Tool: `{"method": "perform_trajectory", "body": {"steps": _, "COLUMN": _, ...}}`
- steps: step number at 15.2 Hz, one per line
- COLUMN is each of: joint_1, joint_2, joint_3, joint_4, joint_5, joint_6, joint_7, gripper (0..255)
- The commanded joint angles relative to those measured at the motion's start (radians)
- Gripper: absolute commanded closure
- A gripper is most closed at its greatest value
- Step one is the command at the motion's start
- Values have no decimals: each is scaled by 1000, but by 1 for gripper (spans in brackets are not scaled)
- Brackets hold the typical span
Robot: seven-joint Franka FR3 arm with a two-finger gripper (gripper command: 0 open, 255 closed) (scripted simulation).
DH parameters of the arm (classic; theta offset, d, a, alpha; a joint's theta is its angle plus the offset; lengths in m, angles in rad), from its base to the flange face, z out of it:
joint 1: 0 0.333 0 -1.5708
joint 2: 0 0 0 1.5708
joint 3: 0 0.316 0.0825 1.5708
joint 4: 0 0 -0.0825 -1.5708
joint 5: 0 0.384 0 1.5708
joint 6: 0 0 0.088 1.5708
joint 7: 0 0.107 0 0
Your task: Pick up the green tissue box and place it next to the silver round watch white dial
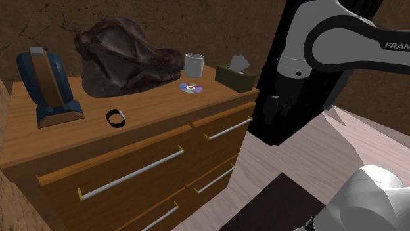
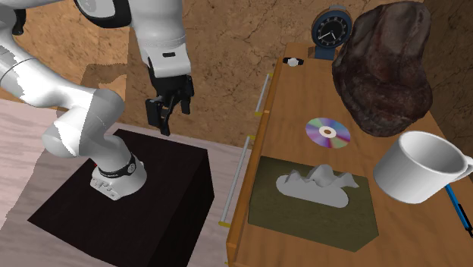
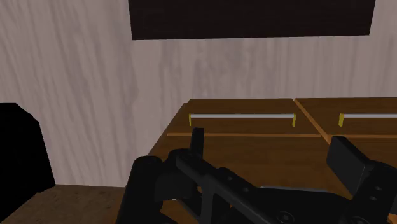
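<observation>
Brown wood dresser [image 1: 158,108]: drawer fronts with silver bar handles [image 1: 135,174] and yellow end caps; its top carries the items below.
Floor [image 1: 289,164]: pale wood planks.
Walls [image 1: 197,20]: rough, brown; a black area [image 1: 263,131] shows beside the dresser, behind the arm [image 1: 355,39].
Stand [image 2: 129,205]: black box on the floor, near the dresser front.
Tissue box [image 1: 235,75]: olive green, white tissue standing out of its top; at the dresser-top corner nearest the arm, close to the CD [image 1: 190,87] and white mug [image 1: 194,64].
Watch [image 1: 116,117]: dark band, near the blue clock [image 2: 330,30], well apart from the tissue box.
Other: dark lumpy mass [image 1: 125,56].
Gripper [image 2: 170,117]: off the dresser, over the floor; fingers [image 3: 198,143] spread, nothing between them.
Writing: "FRAN" on the arm, cut by the shoulder view's edge.
</observation>
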Motion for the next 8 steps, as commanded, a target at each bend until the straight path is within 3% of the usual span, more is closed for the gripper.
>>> {"method": "perform_trajectory", "body": {"steps": 1, "joint_1": 0, "joint_2": 0, "joint_3": 0, "joint_4": 0, "joint_5": 0, "joint_6": 0, "joint_7": 0, "gripper": 0}}
{"method": "perform_trajectory", "body": {"steps": 8, "joint_1": -15, "joint_2": 200, "joint_3": -106, "joint_4": 177, "joint_5": 61, "joint_6": 119, "joint_7": -70, "gripper": 0}}
